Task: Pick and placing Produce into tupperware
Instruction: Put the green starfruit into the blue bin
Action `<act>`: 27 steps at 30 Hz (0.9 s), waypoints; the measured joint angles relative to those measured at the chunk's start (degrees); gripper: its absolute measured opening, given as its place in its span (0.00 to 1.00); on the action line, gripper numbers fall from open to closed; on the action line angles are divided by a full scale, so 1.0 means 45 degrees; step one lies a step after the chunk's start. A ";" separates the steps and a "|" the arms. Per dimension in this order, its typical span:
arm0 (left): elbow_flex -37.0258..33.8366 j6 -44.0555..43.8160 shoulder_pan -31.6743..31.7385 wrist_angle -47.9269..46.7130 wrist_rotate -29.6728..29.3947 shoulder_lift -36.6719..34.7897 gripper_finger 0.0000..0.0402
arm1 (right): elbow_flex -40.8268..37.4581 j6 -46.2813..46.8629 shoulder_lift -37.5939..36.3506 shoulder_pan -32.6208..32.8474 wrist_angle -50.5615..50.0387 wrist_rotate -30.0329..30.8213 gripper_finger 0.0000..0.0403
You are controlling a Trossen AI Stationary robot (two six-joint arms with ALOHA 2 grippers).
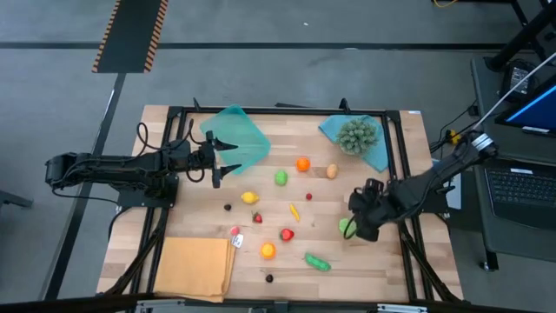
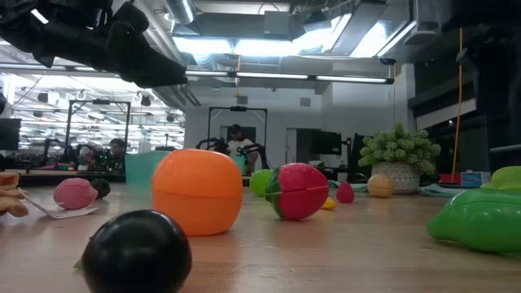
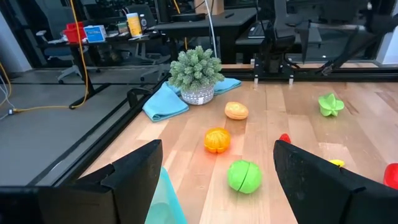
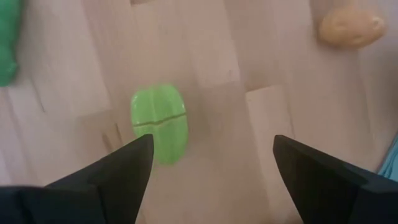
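The teal tupperware (image 1: 236, 139) lies at the table's far left. Its edge (image 3: 166, 199) shows beside one of my left fingers. My left gripper (image 1: 221, 171) is open and hovers at the tray's near edge (image 3: 217, 146). Produce is scattered over the middle of the table: an orange (image 1: 302, 163), a green ball (image 1: 281, 177), a lemon (image 1: 249, 197), a tan piece (image 1: 332, 171), a red piece (image 1: 287, 234) and a green pod (image 1: 317, 261). My right gripper (image 1: 358, 228) is open above a light green piece (image 4: 158, 124), which lies on the wood next to one finger (image 4: 212, 142).
An orange-tan mat (image 1: 195, 268) lies at the near left corner. A bushy grey-green plant (image 1: 357, 135) stands on a blue cloth (image 1: 375, 155) at the far right. Black frame rails (image 1: 401, 156) run along the table's sides. A laptop (image 1: 521, 187) sits off the right edge.
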 joint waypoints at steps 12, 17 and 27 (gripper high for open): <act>0.0000 0.0005 0.0000 0.0000 0.0000 0.0000 0.75 | -0.0009 0.0067 0.1833 0.0379 0.1038 -0.0233 0.82; 0.0000 0.0005 0.0000 -0.0005 0.0000 0.0000 0.75 | -0.0009 -0.0036 0.2184 0.0384 0.1916 -0.0346 0.82; 0.0000 0.0005 0.0000 -0.0891 0.0001 0.0000 0.75 | -0.0009 0.0333 0.2239 0.0374 0.1933 -0.1020 0.82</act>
